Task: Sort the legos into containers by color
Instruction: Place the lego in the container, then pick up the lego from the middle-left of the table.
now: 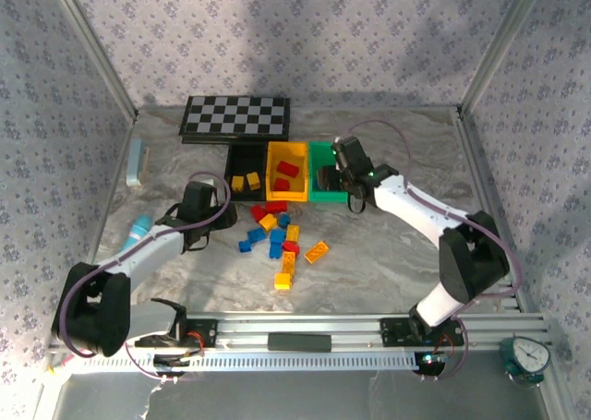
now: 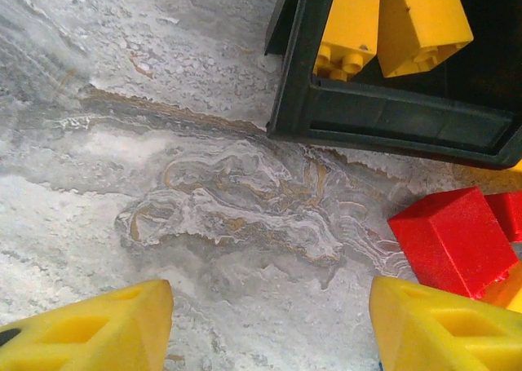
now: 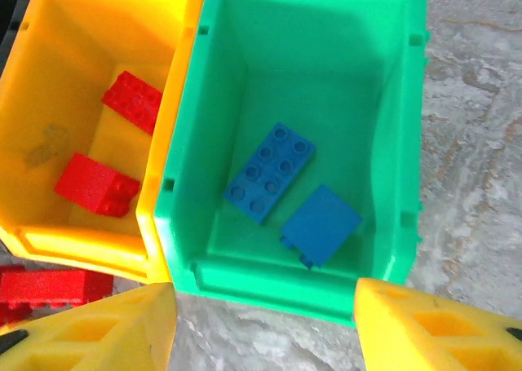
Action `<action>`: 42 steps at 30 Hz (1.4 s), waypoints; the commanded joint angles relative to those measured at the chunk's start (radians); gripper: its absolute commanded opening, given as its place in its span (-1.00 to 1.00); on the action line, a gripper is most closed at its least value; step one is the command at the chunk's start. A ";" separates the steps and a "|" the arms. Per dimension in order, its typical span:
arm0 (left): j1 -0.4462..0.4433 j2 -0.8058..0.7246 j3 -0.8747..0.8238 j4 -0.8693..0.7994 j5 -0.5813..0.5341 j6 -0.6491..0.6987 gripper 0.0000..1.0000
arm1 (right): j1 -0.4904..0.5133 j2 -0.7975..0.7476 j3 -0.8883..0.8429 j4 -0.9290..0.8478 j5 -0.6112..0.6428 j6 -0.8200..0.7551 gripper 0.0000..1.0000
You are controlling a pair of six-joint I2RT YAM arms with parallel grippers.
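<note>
Well, 2 blocky blue legos point(image 3: 270, 174) in green bin point(image 3: 397, 102)

My fingers point(image 3: 432, 330) are yellow; the green bin point(image 3: 391, 102) holds two blue bricks point(image 3: 271, 172); the yellow bin point(image 3: 33, 102) holds red bricks point(image 3: 96, 183); the black bin point(image 2: 391, 118) holds yellow bricks point(image 2: 351, 24); the checkerboard point(image 1: 235, 117) is black and white; my table point(image 1: 388, 263) is marbled grey with tan veins; the walls point(image 1: 277, 32) carry a pale floral print.

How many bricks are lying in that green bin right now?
2, both blue, in the green bin: a long brick, studs up, mid-floor; a smaller brick beside it. None looks hidden.
</note>
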 commanded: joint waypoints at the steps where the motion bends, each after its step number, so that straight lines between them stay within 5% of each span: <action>1: 0.005 0.011 0.016 0.018 0.025 0.002 0.29 | 0.015 -0.071 -0.083 -0.011 0.074 -0.034 0.22; 14: 0.006 -0.027 -0.014 0.021 0.080 -0.007 0.28 | -0.004 -0.168 -0.282 0.058 0.107 -0.081 0.23; 26: 0.002 -0.043 0.109 -0.286 0.181 0.021 0.28 | -0.054 -0.207 -0.425 0.201 0.146 -0.096 0.23; 42: -0.107 0.036 0.174 -0.438 0.206 -0.017 0.28 | -0.093 -0.303 -0.469 0.172 0.112 -0.063 0.24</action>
